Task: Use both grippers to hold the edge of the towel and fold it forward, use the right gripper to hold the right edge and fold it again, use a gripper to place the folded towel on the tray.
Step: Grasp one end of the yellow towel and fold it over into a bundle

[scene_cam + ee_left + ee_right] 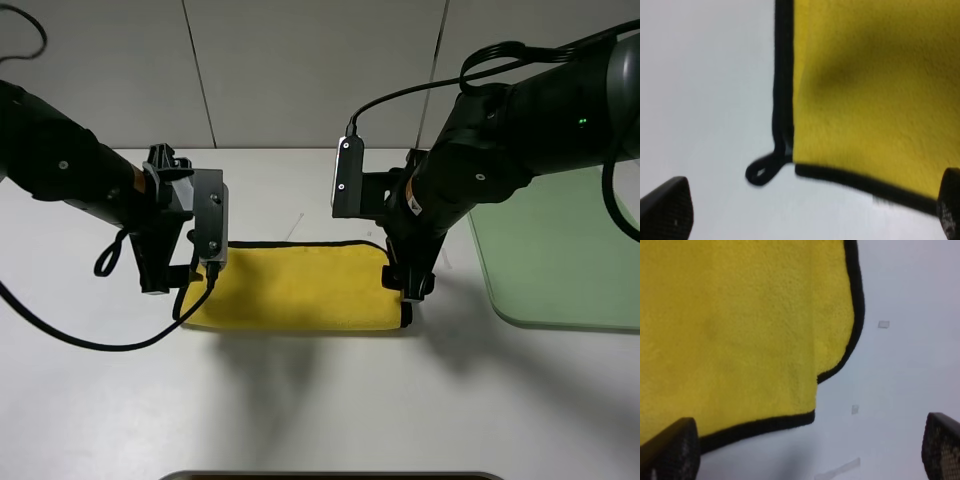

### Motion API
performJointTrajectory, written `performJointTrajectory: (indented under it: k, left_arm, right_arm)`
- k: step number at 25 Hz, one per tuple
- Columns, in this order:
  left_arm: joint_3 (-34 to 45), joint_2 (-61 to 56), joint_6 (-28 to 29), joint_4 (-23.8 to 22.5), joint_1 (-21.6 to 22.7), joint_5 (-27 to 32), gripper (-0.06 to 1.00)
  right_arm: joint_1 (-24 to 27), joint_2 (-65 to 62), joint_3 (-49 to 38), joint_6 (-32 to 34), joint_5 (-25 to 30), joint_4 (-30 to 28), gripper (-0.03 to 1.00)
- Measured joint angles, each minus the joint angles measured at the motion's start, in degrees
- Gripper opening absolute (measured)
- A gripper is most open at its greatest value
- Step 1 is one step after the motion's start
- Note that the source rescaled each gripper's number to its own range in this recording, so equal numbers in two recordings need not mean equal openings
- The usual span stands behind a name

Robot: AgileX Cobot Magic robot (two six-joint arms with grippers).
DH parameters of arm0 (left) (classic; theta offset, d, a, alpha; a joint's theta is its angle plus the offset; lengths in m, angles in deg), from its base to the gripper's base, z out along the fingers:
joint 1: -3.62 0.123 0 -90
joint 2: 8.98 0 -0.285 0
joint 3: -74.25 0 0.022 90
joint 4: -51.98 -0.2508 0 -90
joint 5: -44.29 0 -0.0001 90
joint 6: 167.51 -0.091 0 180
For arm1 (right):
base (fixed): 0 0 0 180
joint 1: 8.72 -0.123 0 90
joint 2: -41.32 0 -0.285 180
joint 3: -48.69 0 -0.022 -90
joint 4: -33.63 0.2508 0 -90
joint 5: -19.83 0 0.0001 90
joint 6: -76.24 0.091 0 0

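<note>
The yellow towel (pixel 300 287) lies flat on the white table as a wide strip. Black trim runs along its far edge (pixel 300 243) and its near edge is plain yellow. My left gripper (pixel 172 282) hangs open and empty over the towel's left end. In the left wrist view (pixel 807 212) its open jaws frame the towel corner with the black loop (pixel 760 172). My right gripper (pixel 410 292) hangs open and empty over the towel's right end. The right wrist view (pixel 807 450) shows a trimmed corner (pixel 815 415) between its jaws. The pale green tray (pixel 560 250) is at the right.
A dark object's edge (pixel 330 476) shows at the table's front. Black cables (pixel 100 340) loop from the left arm over the table. Small bits of tape (pixel 883 324) lie on the table right of the towel.
</note>
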Motion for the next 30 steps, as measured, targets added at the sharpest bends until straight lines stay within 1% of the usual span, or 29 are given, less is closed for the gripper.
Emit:
performJointTrajectory:
  k: [3, 9, 12, 14, 17, 21, 25, 28, 30]
  left_arm:
    - [0.0, -4.9, 4.2, 0.0, 0.0, 7.2, 1.00]
    - [0.0, -14.5, 12.4, -0.1, 0.0, 25.8, 1.00]
    - [0.0, -20.0, 16.6, -0.2, 0.0, 32.4, 1.00]
    - [0.0, -24.4, 20.8, -0.2, 0.0, 35.0, 1.00]
    - [0.0, -31.2, 29.1, -0.2, 0.0, 37.7, 1.00]
    - [0.0, -41.7, 38.4, -0.2, 0.0, 40.5, 1.00]
    - [0.1, -53.0, 43.1, -0.2, 0.0, 45.5, 1.00]
    - [0.1, -62.9, 44.1, 0.4, 0.0, 49.9, 1.00]
    - [0.1, -68.6, 44.2, 2.2, 0.0, 52.2, 1.00]
  right_arm:
    - [0.0, 0.0, 0.0, 0.6, -0.1, -0.1, 1.00]
    - [0.0, -0.7, 0.0, 4.2, -0.1, -0.2, 1.00]
    - [0.0, -2.1, 0.0, 6.7, -0.1, 0.0, 1.00]
    - [0.0, -2.8, 0.0, 9.3, 0.1, 0.7, 1.00]
    - [-0.8, -3.4, 0.0, 13.3, 1.1, 1.3, 1.00]
    - [-3.5, -4.1, 0.0, 16.1, 1.8, 2.0, 1.00]
    - [-5.9, -4.9, 0.0, 18.4, 2.0, 2.3, 1.00]
    - [-6.5, -4.9, 0.0, 20.5, 2.2, 2.6, 1.00]
    - [-6.6, -4.9, 0.0, 21.9, 2.3, 2.6, 1.00]
